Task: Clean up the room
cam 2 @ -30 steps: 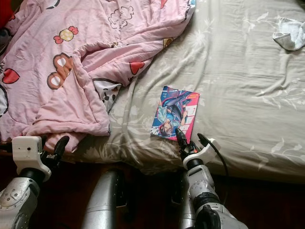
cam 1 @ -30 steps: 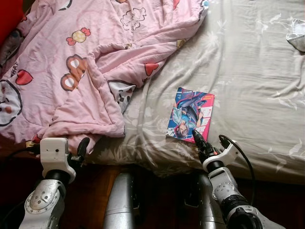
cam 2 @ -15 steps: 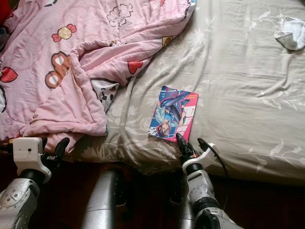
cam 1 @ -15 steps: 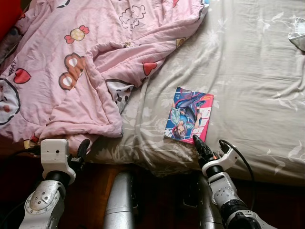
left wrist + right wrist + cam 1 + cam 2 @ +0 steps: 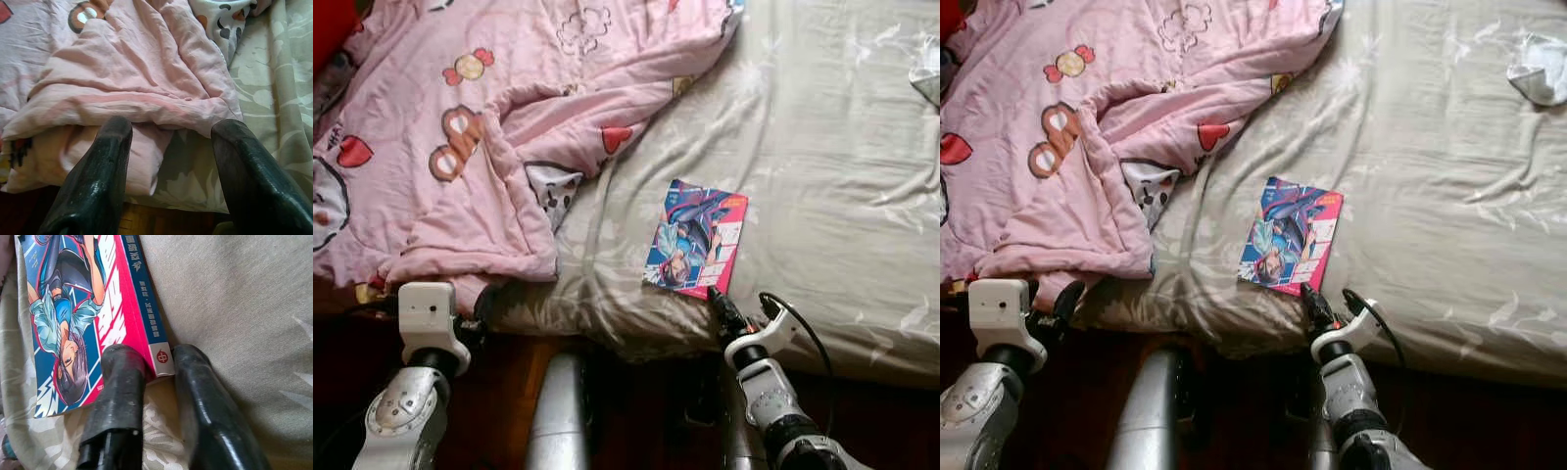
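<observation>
Compared with 1.0 s ago, the right gripper (image 5: 149,363) is sitting at the comic book's (image 5: 696,239) near corner rather than over its lower edge; the whole scene is also lying slightly shifted in the head views, so the camera is moving too.

Going left to right: a pink quilt (image 5: 460,147) with candy and heart prints is lying bunched over the left part of the bed, its folded edge hanging at the mattress front. The left gripper (image 5: 171,161) is hovering just below and in front of that edge, its two black fingers (image 5: 100,176) spread wide apart with nothing between them; pink fabric and the grey leaf-patterned sheet (image 5: 822,166) are showing in the gap.

The comic book is lying flat on the sheet, cover up, near the front edge of the bed, beside the quilt and apart from it. In the right wrist view the right gripper's fingers (image 5: 120,401) are standing on either side of the book's spine corner, narrowly parted, touching or almost touching it; whether they are actually clamping the corner I cannot tell.

A crumpled white cloth (image 5: 1538,70) is lying on the sheet at the far right, well apart from the book.
</observation>
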Controlling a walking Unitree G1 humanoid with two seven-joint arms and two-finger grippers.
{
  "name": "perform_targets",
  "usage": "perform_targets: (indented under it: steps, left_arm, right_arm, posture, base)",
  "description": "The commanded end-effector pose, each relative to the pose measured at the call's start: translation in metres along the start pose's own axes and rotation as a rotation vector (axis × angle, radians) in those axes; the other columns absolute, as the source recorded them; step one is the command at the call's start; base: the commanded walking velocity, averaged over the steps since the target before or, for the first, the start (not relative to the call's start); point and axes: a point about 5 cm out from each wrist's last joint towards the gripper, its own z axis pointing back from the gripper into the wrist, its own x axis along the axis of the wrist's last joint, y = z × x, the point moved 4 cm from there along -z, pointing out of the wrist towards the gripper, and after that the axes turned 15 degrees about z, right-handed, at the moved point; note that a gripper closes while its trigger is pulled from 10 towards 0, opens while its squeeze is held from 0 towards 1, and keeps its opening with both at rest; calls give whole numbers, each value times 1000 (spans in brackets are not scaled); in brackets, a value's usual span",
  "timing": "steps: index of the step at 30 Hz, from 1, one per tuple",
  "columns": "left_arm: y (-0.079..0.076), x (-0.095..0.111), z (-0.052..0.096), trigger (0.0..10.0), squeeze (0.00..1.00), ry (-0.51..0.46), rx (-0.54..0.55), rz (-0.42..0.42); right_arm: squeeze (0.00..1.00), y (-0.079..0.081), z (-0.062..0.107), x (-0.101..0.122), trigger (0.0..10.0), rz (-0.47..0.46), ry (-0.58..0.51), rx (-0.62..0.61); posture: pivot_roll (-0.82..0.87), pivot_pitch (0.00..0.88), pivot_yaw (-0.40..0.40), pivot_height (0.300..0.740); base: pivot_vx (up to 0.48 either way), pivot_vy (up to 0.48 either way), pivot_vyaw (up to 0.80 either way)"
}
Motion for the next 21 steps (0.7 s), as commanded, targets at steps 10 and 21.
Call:
perform_targets:
  steps: [10, 21]
  left_arm:
    - [3, -20, -4, 10000, 0, 45, 15, 3]
    - [4, -40, -24, 10000, 0, 48, 49, 35]
  right_arm:
    - [0, -2, 6, -19, 0, -18, 75, -15]
    - [0, 15, -10, 7, 0, 110, 11, 63]
  posture:
    - [200, 490, 109, 614]
    - [125, 389, 55, 614]
  base:
    - [0, 0, 0]
    - [0, 0, 0]
